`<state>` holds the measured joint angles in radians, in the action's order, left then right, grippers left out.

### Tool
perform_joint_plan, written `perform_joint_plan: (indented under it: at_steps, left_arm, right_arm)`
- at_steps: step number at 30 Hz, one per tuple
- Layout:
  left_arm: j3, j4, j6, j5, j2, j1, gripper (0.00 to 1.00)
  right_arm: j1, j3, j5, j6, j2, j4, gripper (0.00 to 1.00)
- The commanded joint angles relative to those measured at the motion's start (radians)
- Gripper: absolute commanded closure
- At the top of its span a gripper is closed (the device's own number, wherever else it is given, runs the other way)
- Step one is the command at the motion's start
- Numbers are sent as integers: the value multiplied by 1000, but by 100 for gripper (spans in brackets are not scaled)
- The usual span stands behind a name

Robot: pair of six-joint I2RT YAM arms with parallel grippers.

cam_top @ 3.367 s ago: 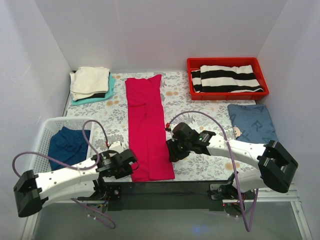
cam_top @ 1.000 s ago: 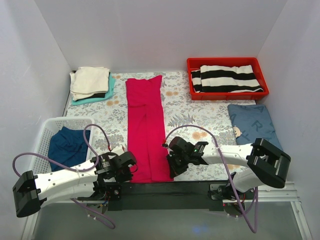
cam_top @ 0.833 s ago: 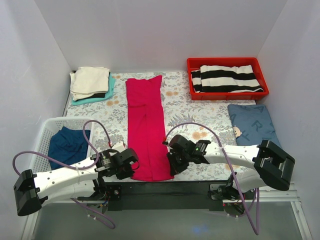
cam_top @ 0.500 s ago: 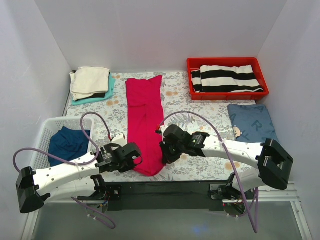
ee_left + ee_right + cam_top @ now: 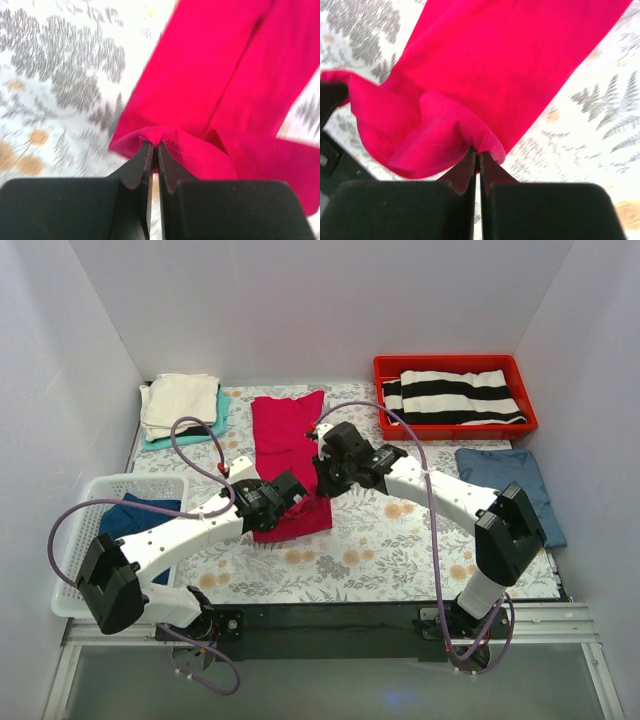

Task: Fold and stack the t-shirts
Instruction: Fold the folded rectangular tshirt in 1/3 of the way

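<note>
Left gripper [image 5: 152, 150]: pinched tight on one hem corner of red tee [image 5: 288, 435].
Right gripper [image 5: 476, 156]: clamped likewise on the other hem corner, just right of left gripper.
Red tee: near end raised and doubled back between both grippers, remainder flat beyond them.
Folded stack [image 5: 182, 405]: far left, beyond left gripper.
Navy tee [image 5: 125, 515]: in basket [image 5: 75, 540], left of left gripper.

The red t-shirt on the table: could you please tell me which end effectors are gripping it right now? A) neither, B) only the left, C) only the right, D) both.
D: the wrist views show the left end effector and the right end effector each pinched shut on a fold of the red t-shirt.
</note>
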<state>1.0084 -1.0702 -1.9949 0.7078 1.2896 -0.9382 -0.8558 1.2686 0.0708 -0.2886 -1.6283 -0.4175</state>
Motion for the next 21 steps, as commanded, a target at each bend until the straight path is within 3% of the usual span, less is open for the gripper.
perform_joint_plan:
  at_steps: [1,2,5,10,21]
  left_arm:
    - [44,196,-21,94,31,134,100]
    - [42,264,101,73,54,197,100]
    - [62,430,214,-2,111,301,100]
    - [175,574,395,-119,315,383,100]
    - [348,581,447,-143,542,490,100]
  right_arm:
    - [50,119,9,86,-68,-10,99]
    - [75,136,14,92,-88,-9,99]
    - [118,211,32,115,-166,-9,99]
    - [176,346,75,135,-313,-13,99]
    - [273,613,141,112,-568,-33,99]
